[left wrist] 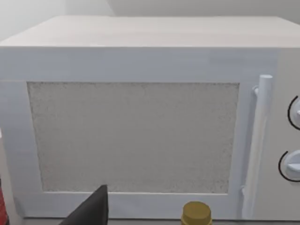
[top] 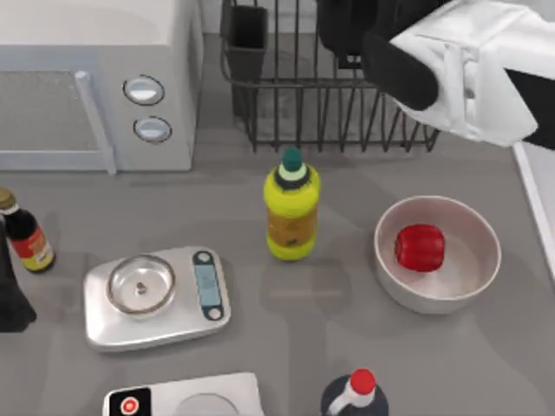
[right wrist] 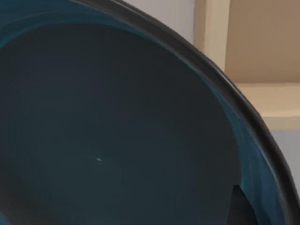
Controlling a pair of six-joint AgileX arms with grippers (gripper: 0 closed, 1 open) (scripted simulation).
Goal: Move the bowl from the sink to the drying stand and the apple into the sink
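Right gripper (top: 351,39) over the drying stand (top: 329,104), pinching the teal bowl (right wrist: 117,131), judging by the wrist view. Bowl could catch the upright bars and tip if released high. Apple (top: 420,247) sits in white bowl (top: 473,286). Left arm parked at table's left.

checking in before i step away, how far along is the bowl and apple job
Nothing looks finished. In hand: the right arm is over the black wire drying stand, and the right wrist view has the round teal-blue bowl close up. Left: the glossy red apple sits in a white bowl, not the sink.
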